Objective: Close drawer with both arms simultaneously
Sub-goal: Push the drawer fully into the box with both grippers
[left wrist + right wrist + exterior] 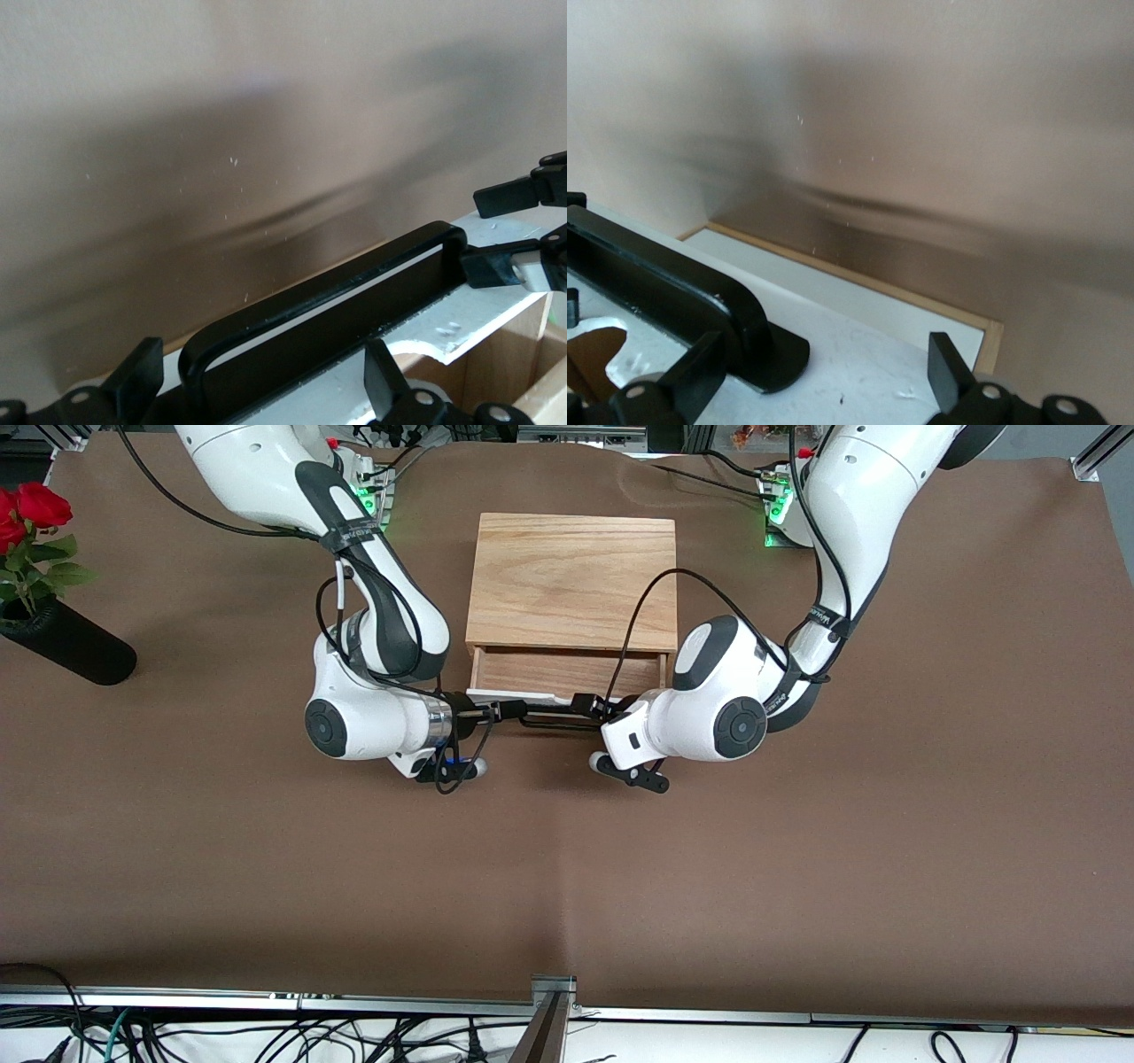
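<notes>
The oak box (571,580) stands mid-table with its drawer (567,671) pulled partly out. Its white front panel (496,693) and black bar handle (554,722) face the front camera. My right gripper (505,710) is open at the handle's end toward the right arm's side. In the right wrist view its fingers (700,376) stand apart over the panel (859,363), beside the handle's foot (757,341). My left gripper (589,707) is open at the handle's other end. In the left wrist view its fingers (381,381) straddle the handle (328,283).
A black vase (71,651) with red roses (35,509) lies toward the right arm's end of the table. Brown table cover (567,868) stretches from the drawer to the metal rail (549,1001) at the edge nearest the front camera.
</notes>
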{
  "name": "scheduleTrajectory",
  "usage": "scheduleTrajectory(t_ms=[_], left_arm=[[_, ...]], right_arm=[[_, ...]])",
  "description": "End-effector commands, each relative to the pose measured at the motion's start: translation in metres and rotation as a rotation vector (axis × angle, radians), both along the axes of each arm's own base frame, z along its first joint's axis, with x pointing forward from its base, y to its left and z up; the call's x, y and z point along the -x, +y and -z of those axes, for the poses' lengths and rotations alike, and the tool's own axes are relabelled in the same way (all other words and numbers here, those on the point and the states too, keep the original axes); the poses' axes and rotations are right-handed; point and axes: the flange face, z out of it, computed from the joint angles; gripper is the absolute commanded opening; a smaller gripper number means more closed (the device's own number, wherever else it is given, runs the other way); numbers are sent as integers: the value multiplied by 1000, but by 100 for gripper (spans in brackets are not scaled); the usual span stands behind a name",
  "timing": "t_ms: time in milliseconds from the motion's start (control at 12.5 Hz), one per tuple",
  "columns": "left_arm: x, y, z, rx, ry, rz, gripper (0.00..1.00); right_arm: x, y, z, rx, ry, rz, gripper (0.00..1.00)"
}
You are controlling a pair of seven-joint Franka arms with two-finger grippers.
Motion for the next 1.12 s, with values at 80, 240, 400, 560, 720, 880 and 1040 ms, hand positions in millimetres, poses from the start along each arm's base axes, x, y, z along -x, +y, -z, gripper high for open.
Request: scheduleTrajectory(t_ms=[80, 240, 400, 560, 720, 880, 1040], left_arm=[[22, -4, 2, -3, 96, 71, 100], [30, -5, 3, -2, 151, 93, 100], [37, -7, 7, 10, 204, 102, 100], [43, -8, 7, 3, 228, 121, 100], [44, -6, 8, -1, 241, 127, 100], [44, -8, 5, 3, 236, 129, 100], [35, -3, -4, 9, 218, 115, 100]], right_arm=[[40, 14, -3, 16, 103, -23, 100], [51, 26, -7, 22, 128, -19, 100], [63, 30, -7, 25, 140, -35, 100], [75, 35, -5, 26, 157, -54, 100], [82, 37, 0, 31, 171, -64, 100], [79, 34, -4, 25, 182, -75, 100], [34, 3, -36, 20, 123, -29, 100]])
